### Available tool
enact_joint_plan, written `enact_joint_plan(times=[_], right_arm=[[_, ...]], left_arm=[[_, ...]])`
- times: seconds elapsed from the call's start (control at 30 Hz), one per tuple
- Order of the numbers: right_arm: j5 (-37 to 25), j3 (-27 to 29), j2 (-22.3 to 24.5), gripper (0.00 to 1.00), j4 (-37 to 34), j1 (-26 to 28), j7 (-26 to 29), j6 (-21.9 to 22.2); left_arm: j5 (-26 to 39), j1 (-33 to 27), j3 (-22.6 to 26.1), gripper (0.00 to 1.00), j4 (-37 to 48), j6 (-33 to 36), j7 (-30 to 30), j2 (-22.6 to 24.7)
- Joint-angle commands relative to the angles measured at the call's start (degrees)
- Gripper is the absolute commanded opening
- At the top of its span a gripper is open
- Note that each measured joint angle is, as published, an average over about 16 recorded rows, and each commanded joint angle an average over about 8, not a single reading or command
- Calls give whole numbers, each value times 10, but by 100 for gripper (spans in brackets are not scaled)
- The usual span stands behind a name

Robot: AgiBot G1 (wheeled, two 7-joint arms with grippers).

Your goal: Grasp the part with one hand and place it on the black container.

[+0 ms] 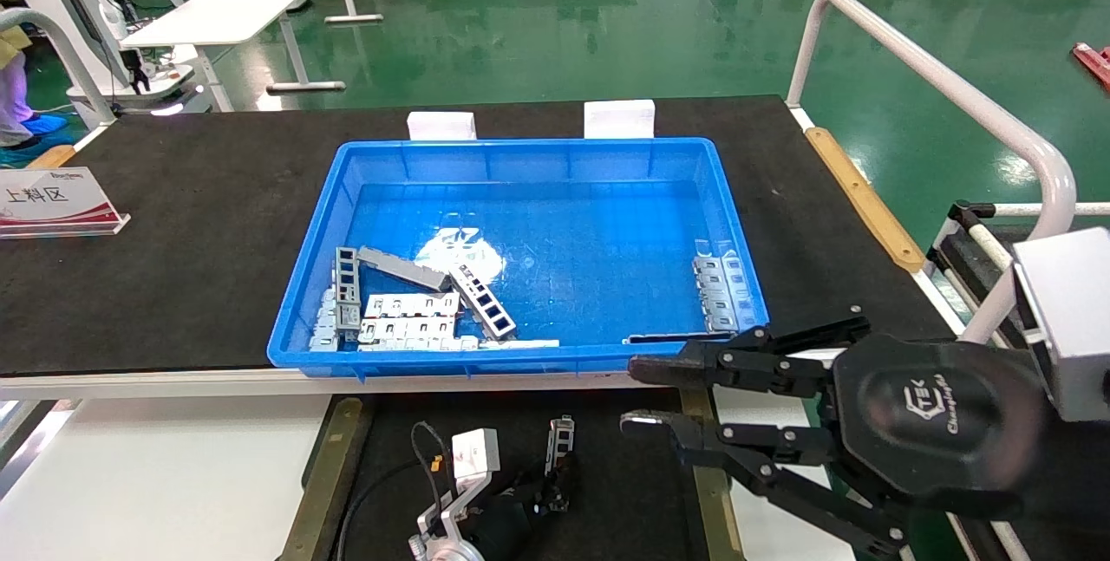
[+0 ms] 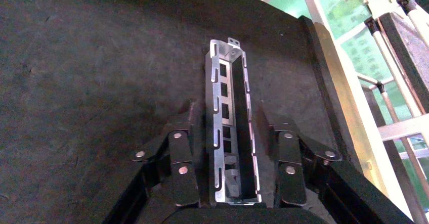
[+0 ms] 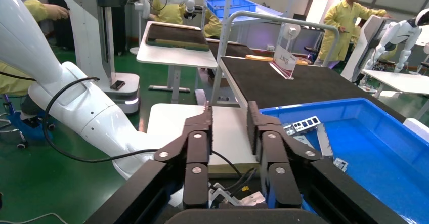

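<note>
While the part (image 2: 230,128) sits loosely lengthwise between the parting fingers of the left gripper (image 2: 233,155), it is being let go onto the matte surface of the black container (image 2: 91,82), at six o'clock from the blue bin (image 1: 520,164) in the head view. Whether the channel's far end already touches the felt cannot be told. The placing step is judged to be in hand: grasping is done, release is under way. Next, the fingers would need to finish opening and draw clear, leaving the part flat, well inside the olive strip (image 2: 339,97) along the tray's edge. The right gripper (image 1: 646,394) is parked at three o'clock from the tray, its fingers nearly closed and empty.
</note>
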Motion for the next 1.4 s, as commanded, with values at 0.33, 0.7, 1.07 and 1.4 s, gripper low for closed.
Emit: enact_joint_plan(times=[0.33, 0.7, 1.07, 1.4], right_arm=[[0, 0, 0, 100, 0, 0, 0, 0], [0, 0, 0, 100, 0, 0, 0, 0], [0, -1, 0, 100, 0, 0, 0, 0], [1, -1, 0, 100, 0, 0, 0, 0]], left_arm=[[31, 5, -10, 100, -14, 7, -5, -5], [68, 26, -58, 100, -44, 93, 22, -35], [72, 44, -102, 100, -71, 270, 94, -107], [66, 36, -119, 100, -89, 395, 141, -177]])
